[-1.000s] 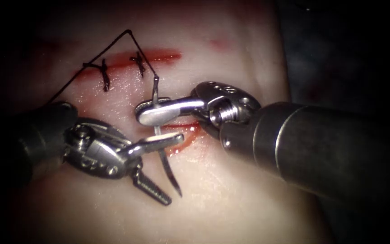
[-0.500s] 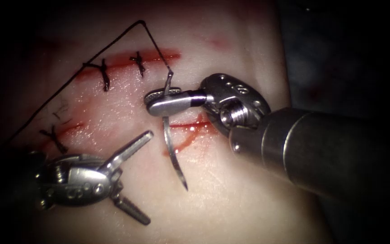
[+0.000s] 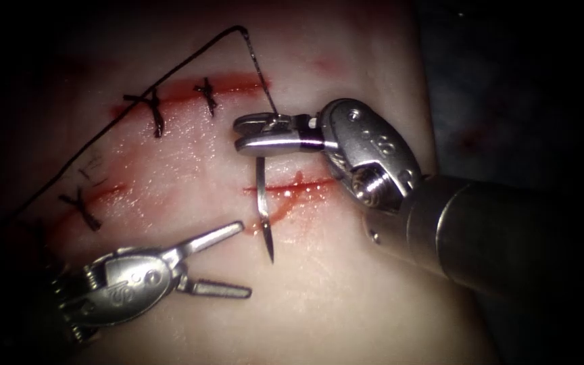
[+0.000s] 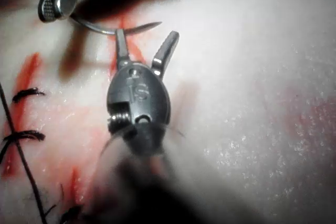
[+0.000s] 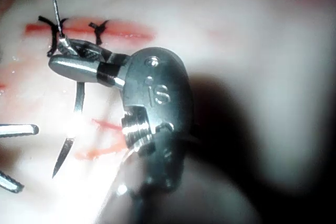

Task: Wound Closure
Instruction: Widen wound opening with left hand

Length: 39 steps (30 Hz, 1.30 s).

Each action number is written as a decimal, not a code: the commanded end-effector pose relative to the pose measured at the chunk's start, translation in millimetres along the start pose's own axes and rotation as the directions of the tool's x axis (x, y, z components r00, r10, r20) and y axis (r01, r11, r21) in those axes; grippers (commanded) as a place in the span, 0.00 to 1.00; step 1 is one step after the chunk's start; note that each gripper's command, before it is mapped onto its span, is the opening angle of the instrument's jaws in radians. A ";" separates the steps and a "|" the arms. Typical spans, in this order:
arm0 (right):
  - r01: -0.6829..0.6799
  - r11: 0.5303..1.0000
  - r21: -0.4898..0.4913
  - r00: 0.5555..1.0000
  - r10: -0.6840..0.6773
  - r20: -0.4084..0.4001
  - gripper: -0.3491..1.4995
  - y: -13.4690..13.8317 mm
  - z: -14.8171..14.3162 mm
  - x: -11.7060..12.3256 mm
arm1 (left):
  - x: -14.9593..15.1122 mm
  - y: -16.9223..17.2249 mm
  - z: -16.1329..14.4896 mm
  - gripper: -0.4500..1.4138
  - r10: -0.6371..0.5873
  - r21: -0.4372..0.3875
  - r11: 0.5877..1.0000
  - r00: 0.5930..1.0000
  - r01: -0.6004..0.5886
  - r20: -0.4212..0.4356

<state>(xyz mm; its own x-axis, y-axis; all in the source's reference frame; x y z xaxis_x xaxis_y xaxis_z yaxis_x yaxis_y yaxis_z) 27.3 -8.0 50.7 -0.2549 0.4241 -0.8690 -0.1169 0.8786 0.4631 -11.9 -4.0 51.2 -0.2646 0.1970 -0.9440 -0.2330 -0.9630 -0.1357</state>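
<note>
Spread and holding nothing, my left tool is hovering at the lower left of the endoscope frame. Beyond it, my right tool is pinching the curved needle near its thread end, clear of the tissue, its point hanging over the red cut. Thread is running toward the upper left, past the stitches.

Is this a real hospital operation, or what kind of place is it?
It looks like a practice bench, not a hospital. Two robot tools work over a slab of tissue with stitched cuts. The right end effector holds a curved needle near its thread end, out of the tissue; the left end effector is open and empty.
</note>
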 end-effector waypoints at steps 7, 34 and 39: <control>0.206 0.978 -0.019 0.978 -0.206 0.027 0.00 1.3 -1.6 0.3 | -1.7 -0.9 1.2 0.30 -0.072 0.072 0.995 0.996 0.068 0.056; 0.656 0.755 -0.007 0.751 -0.652 0.104 0.00 3.6 -0.1 0.7 | -5.3 -1.3 7.3 0.04 -0.198 0.145 0.974 0.964 0.174 0.176; 0.674 0.739 -0.004 0.736 -0.671 0.088 0.00 3.9 0.5 1.2 | -6.4 -1.0 8.3 0.06 -0.189 0.142 0.976 0.962 0.162 0.199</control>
<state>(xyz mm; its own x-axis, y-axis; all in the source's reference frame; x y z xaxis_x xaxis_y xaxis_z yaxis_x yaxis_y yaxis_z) 26.3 -4.6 50.9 -0.0228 -0.2596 -0.9655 -0.2640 0.9330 -0.2446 -17.3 -3.0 59.5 -0.4001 0.4085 -0.8204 -0.4032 -0.8823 -0.2427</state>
